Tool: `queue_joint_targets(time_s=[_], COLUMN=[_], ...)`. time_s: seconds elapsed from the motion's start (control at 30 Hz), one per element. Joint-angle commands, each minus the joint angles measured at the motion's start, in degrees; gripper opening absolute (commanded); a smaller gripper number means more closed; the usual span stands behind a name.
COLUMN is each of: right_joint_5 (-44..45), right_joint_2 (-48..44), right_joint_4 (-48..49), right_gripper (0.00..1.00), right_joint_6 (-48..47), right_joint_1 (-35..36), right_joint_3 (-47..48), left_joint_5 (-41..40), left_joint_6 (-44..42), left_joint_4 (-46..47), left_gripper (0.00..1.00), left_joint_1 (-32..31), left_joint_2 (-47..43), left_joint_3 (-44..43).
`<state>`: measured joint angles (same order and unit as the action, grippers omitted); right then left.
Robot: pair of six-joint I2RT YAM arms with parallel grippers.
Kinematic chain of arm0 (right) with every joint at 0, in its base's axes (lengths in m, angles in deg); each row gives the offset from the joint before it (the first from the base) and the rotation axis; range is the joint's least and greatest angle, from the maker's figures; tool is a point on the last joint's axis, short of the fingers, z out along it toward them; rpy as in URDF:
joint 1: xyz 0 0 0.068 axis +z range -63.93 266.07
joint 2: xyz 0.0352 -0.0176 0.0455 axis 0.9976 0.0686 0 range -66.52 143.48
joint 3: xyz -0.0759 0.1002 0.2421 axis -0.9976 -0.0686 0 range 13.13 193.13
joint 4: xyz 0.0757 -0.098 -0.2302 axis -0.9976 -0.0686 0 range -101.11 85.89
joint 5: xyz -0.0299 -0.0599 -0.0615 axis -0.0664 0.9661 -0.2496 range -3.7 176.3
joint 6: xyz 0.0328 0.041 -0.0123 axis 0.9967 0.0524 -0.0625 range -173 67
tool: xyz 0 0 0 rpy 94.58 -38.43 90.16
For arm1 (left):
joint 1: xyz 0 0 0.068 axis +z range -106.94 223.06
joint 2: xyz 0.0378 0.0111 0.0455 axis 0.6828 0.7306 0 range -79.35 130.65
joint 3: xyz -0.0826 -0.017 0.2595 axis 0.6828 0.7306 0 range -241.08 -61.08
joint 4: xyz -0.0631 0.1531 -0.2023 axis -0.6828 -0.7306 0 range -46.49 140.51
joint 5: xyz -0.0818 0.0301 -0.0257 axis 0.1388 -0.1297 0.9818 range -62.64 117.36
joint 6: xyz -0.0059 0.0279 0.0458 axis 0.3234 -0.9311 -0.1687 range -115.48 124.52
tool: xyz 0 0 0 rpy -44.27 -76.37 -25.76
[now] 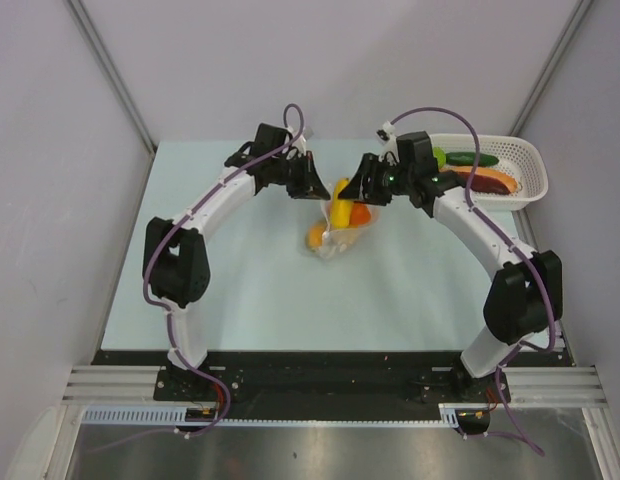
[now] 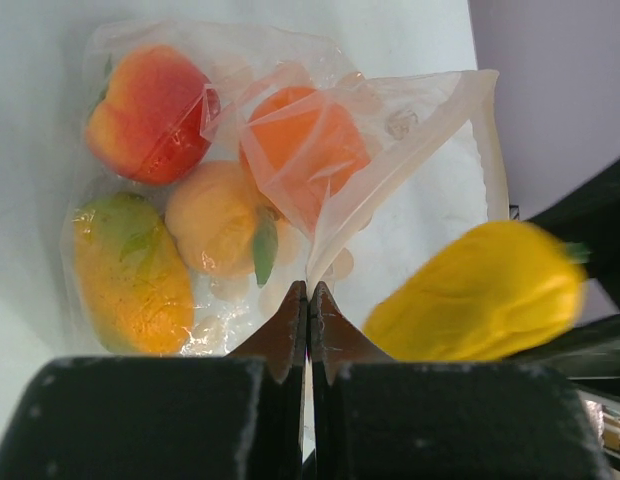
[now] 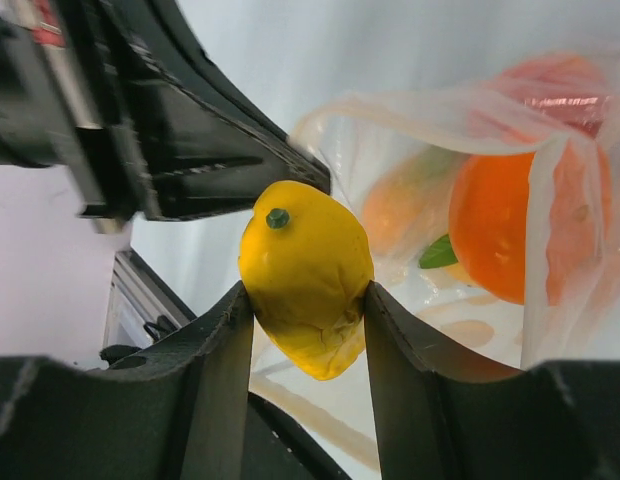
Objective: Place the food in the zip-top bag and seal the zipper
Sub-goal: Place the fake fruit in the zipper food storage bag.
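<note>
The zip-top bag (image 1: 335, 238) lies mid-table, its mouth held up and gaping. Inside it lie a red-orange peach (image 2: 150, 115), an orange ball (image 2: 305, 140), a pale orange fruit with a leaf (image 2: 218, 218) and a yellow-green mango (image 2: 130, 275). My left gripper (image 2: 308, 290) is shut on the bag's mouth edge, with thin film pinched between its jaws. The zipper (image 2: 493, 150) runs as a clear strip along that edge and is not pressed together. My right gripper (image 3: 308, 300) is shut on a yellow toy fruit (image 3: 305, 270), hanging just before the bag's mouth (image 3: 440, 105).
A white lattice basket (image 1: 533, 165) stands at the back right and holds a green cucumber (image 1: 472, 158) and a red-orange piece (image 1: 487, 181). Both arms arch inward over the pale table (image 1: 240, 290), with the grippers (image 1: 315, 188) (image 1: 362, 190) close together.
</note>
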<state>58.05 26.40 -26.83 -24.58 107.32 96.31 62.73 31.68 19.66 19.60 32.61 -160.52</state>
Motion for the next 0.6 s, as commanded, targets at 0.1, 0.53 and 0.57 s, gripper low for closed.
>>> queue_joint_targets(time_s=[0.1, 0.53, 0.57], right_joint_5=[-0.75, 1.06, 2.92], right_joint_2=[2.79, -6.09, -6.7], right_joint_4=[-1.45, -15.24, -15.94], right_gripper=[0.18, 0.94, 0.91], right_joint_6=[-4.42, -20.95, -21.56], right_joint_1=[2.21, 0.19, -0.68], right_joint_3=[-0.74, 9.81, 9.81], left_joint_5=[1.62, 2.24, 2.33], left_joint_6=[3.51, 2.46, 2.46], left_joint_4=[4.57, 3.43, 3.34], left_gripper=[0.0, 0.0, 0.0], left_joint_1=[0.96, 1.58, 1.58], left_joint_2=[-4.47, -5.7, -5.7], left_joint_3=[1.79, 2.93, 2.93])
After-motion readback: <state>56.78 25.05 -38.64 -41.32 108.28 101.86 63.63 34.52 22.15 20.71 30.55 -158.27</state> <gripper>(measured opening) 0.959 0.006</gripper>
